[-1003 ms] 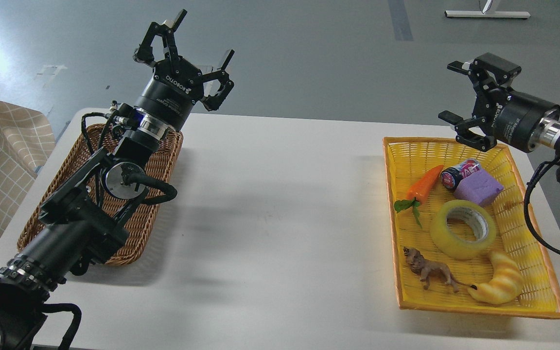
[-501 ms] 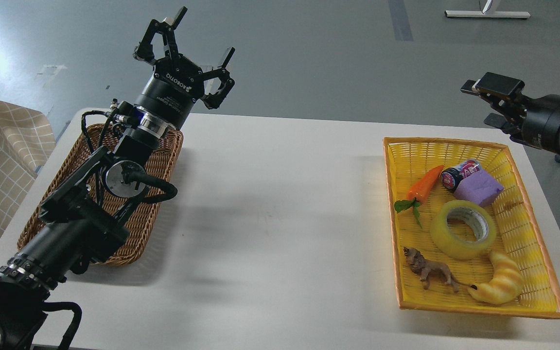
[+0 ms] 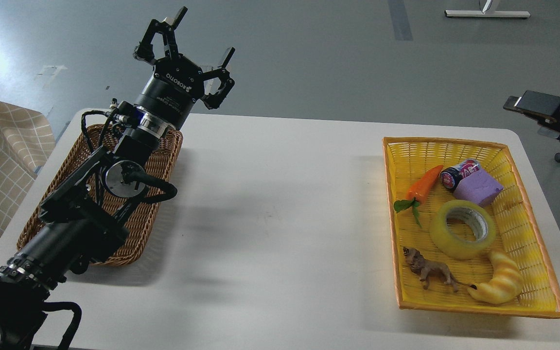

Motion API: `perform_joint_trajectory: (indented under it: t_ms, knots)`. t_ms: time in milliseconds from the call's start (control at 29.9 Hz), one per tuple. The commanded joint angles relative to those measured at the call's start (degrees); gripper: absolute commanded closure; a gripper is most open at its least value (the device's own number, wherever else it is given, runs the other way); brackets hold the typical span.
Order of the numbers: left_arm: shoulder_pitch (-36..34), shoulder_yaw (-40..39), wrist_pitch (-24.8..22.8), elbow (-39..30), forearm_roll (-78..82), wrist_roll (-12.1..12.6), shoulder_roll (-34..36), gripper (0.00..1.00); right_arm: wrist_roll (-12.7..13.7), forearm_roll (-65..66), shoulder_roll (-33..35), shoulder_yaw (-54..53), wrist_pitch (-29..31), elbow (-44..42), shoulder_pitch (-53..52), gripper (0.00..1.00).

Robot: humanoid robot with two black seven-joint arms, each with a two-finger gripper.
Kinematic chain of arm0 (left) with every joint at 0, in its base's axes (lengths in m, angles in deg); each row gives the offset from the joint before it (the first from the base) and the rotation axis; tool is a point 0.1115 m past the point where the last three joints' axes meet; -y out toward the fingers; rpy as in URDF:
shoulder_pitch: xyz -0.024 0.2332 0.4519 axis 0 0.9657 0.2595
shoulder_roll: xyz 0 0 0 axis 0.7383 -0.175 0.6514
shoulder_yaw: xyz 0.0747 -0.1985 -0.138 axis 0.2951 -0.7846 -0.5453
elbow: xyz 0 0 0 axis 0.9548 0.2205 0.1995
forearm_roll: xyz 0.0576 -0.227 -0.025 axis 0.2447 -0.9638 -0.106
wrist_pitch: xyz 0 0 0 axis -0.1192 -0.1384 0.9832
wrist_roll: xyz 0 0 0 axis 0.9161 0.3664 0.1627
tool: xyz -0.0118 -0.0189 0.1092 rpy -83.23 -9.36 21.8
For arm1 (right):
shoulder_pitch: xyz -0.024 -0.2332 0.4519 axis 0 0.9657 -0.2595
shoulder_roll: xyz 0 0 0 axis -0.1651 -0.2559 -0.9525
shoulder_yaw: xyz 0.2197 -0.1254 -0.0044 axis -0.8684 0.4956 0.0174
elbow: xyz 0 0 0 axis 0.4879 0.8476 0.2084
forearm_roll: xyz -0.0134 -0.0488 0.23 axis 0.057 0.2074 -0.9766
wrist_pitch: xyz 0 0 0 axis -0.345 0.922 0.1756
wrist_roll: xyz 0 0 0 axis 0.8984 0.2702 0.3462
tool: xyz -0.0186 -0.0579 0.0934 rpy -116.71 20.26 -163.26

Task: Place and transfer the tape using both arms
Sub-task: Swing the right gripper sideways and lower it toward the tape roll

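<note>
One tape (image 3: 463,229) roll lies flat in the yellow basket (image 3: 533,287) by the bench's right edge, its core hole facing up, unmoved. The right gripper (image 3: 540,104) has pulled back beyond the right edge since a second ago; its grip cannot be told. The left gripper (image 3: 187,46) stands spread, empty, above the one brown basket (image 3: 146,218).

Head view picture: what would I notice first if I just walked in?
Probably the big black left arm rising over the brown wicker basket, its end effector spread open and holding nothing. Next, the bright yellow basket on the table's right side, holding the tape, a toy carrot, a lion figure and a croissant toy.
</note>
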Motion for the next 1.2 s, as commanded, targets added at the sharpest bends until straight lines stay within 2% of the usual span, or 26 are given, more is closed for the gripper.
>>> perform_joint_trajectory:
  t_ms: [0,401,936,1170]
  knots:
    - [0.01,0.0,0.0,0.04,0.0,0.0,0.01,0.02,0.0,1.81,1.8,0.06,0.02,0.9,0.72,0.01]
    - [0.18,0.0,0.0,-0.05,0.0,0.0,0.18,0.02,-0.09,5.07,1.01,1.02,0.02,0.72,5.03,0.01]
    - [0.27,-0.17,0.0,0.04,0.0,-0.09,0.18,0.02,-0.09,17.72,0.92,1.37,0.02,0.99,11.62,0.02]
    - [0.36,-0.26,0.0,0.04,0.0,-0.09,0.18,0.02,-0.09,21.16,-1.62,4.36,0.02,1.16,12.06,0.03]
